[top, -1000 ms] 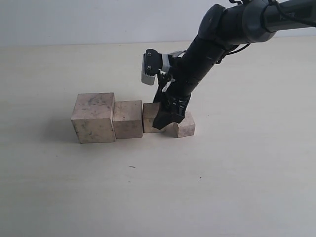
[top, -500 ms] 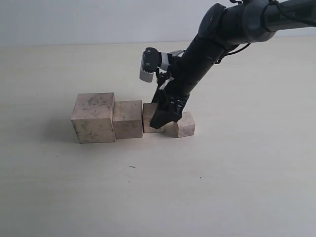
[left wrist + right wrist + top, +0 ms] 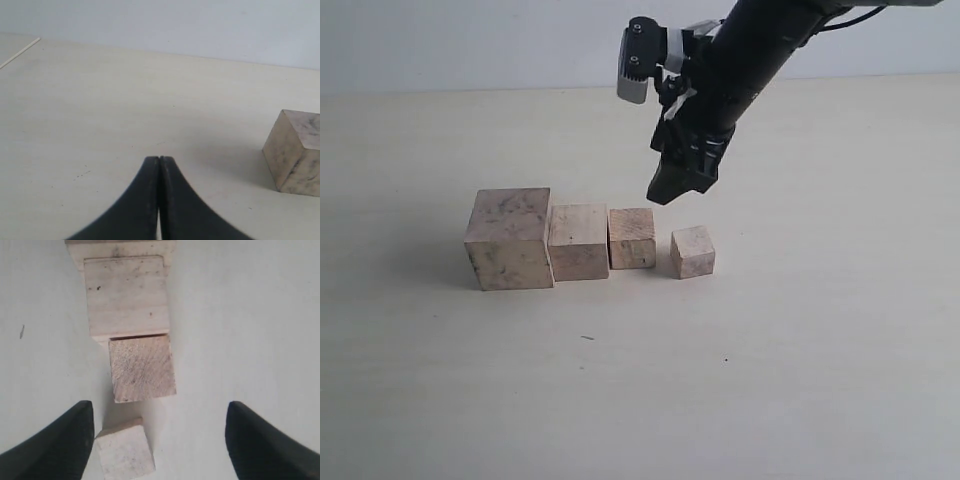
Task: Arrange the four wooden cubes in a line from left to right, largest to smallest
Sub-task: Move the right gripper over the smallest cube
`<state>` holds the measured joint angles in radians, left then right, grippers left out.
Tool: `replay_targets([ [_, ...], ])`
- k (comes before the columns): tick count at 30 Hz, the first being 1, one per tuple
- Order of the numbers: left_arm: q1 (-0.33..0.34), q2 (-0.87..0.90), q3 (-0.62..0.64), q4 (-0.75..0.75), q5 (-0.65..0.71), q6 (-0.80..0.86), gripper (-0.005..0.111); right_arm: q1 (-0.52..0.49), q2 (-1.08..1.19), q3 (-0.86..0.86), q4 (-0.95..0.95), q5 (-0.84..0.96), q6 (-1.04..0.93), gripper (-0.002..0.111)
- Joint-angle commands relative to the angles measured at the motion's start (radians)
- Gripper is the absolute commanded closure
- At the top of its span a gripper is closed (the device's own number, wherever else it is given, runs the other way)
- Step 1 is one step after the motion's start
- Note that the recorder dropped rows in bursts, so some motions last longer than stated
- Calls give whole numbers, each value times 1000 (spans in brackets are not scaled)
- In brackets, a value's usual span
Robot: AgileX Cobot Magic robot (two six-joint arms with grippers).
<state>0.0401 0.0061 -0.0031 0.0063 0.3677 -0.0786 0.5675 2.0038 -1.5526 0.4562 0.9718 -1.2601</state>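
Note:
Four wooden cubes stand in a row on the pale table: the largest cube [image 3: 510,238] at the left, the second cube [image 3: 579,241] touching it, the third cube [image 3: 632,238] close beside, and the smallest cube [image 3: 693,251] a small gap further right, slightly turned. My right gripper [image 3: 672,186] hangs open above and behind the third and smallest cubes, holding nothing. Its wrist view looks down on the smallest cube [image 3: 125,450], the third cube [image 3: 142,368] and the second cube [image 3: 127,295]. My left gripper [image 3: 159,161] is shut and empty; the largest cube [image 3: 295,150] lies off to its side.
The table [image 3: 770,380] is pale and bare around the row. A thin light strip [image 3: 20,52] marks the table edge in the left wrist view. A pale wall rises behind the table.
My right gripper has risen from down between the third and smallest cubes to well above the row. The cubes stay in place.

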Motion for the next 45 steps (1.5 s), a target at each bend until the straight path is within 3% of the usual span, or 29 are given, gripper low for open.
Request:
replay_targets([
  [1, -2, -6, 3, -6, -14, -4, 107, -5, -27, 1, -65, 30, 72, 38],
  [13, -2, -6, 3, -6, -14, -4, 107, -5, -33, 3, -162, 94, 131, 38],
  [24, -2, -6, 3, -6, -14, -4, 107, -5, -33, 179, -182, -136, 79, 38],
  [38, -2, -6, 3, -6, -14, -4, 107, -3, -35, 179, -86, -140, 48, 38],
  [45, -2, -6, 3, -6, -14, -4, 107, -3, -35, 179, -229, -81, -182, 38],
])
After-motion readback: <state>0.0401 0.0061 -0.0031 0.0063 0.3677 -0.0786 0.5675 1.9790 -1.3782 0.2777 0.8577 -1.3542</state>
